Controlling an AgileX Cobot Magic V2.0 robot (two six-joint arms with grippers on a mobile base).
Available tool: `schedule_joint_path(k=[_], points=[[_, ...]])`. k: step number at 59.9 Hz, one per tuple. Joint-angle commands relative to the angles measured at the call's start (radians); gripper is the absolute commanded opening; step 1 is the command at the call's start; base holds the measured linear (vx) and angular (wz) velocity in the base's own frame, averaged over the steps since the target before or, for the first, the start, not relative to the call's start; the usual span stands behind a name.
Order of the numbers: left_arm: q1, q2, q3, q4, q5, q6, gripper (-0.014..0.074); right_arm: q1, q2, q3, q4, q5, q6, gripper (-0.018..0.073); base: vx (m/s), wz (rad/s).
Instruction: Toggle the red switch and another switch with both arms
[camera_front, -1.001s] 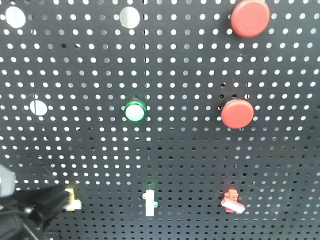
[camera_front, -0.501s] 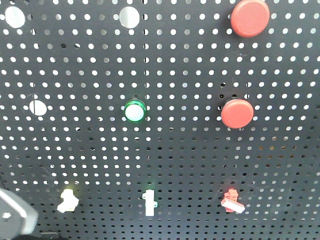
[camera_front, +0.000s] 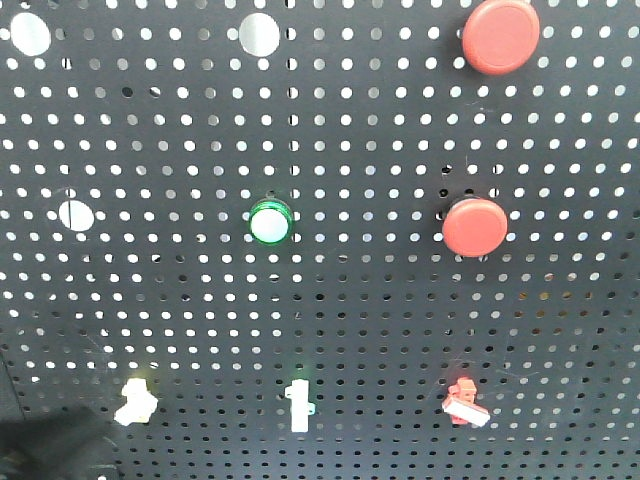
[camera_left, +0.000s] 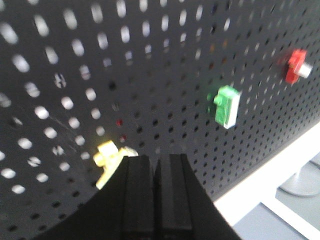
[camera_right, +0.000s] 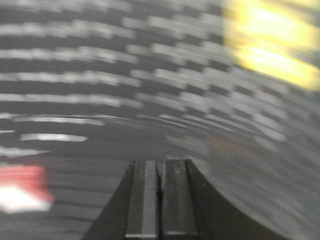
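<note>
– Black pegboard (camera_front: 380, 300) is seen filling the front view. What is mounted on it?

– Two round red buttons (camera_front: 474, 226) are fixed at the right, one above the other, and a green lamp (camera_front: 270, 222) is set near the middle. Along the bottom row, the pale switch (camera_front: 134, 401) is found at the left, a white toggle (camera_front: 298, 404) in the middle and the red switch (camera_front: 465, 402) at the right, its white tip tilted down to the right. A dark blur is seen in the bottom left corner; it is the left gripper.

– And from the left wrist?

– The left gripper (camera_left: 160, 162) is shown with its fingers pressed together, nothing held. The pale switch, lit yellow, is placed just left of the fingertips; whether it is touched cannot be told. The toggle, lit green, and the red switch are seen farther right.

– From the right wrist?

– Everything is smeared. The right gripper (camera_right: 160, 167) is shown with fingers pressed together on nothing. The red switch is caught as a blur at lower left, apart from the fingers.
</note>
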Motion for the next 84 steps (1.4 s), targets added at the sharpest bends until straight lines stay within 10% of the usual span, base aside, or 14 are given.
schedule_joint_path(k=[1,34,63,84], points=[[-0.008,-0.010,-0.031,0.005,-0.083,-0.005,0.0002,0.085,0.059,-0.034,-0.022,-0.145,0.004,-0.0006,0.00,0.00],[-0.008,-0.010,-0.031,0.004,-0.083,-0.005,0.0002,0.280,0.413,-0.212,-0.016,-0.232,0.023,-0.0006,0.00,0.00],[-0.008,-0.009,-0.031,0.034,-0.088,-0.003,0.0002,0.439,0.417,-0.209,-0.018,0.197,0.092,-0.0006,0.00,0.00],[-0.008,-0.009,-0.031,0.031,-0.087,-0.003,0.0002,0.440,0.387,-0.209,-0.021,-0.023,0.085,-0.0006,0.00,0.00]])
